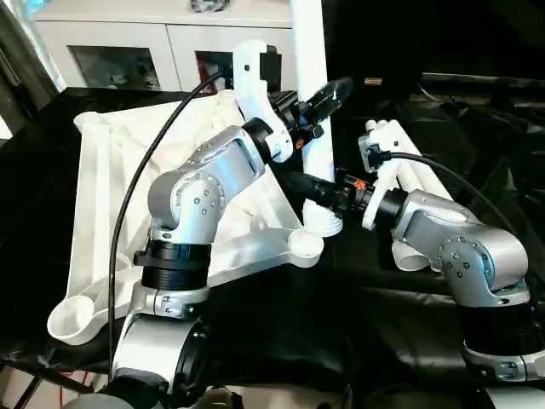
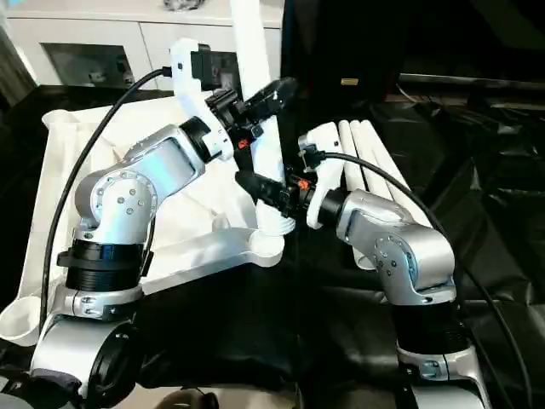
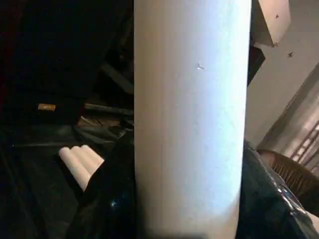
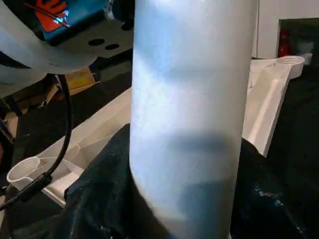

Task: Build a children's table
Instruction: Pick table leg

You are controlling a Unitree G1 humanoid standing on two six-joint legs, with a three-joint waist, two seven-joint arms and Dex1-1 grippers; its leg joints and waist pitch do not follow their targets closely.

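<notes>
1. Clearly, from the left eye view, one white leg (image 1: 312,102) stands upright with its foot near a corner socket (image 1: 304,247) of the overturned table top (image 1: 102,213). The left gripper (image 1: 328,95) clasps it high up and the right gripper (image 1: 308,189) low down. Judged, the step is seating the leg; keep it vertical while pressing.
2. Right eye view: three spare legs (image 2: 368,162) lie just beside the right arm, on the black cloth (image 2: 477,213).
3. Left wrist view: dark fingers (image 3: 107,199) flank the tube on both sides, closed around it.
4. Right wrist view: the same clasp; steer the foot squarely over the socket.
</notes>
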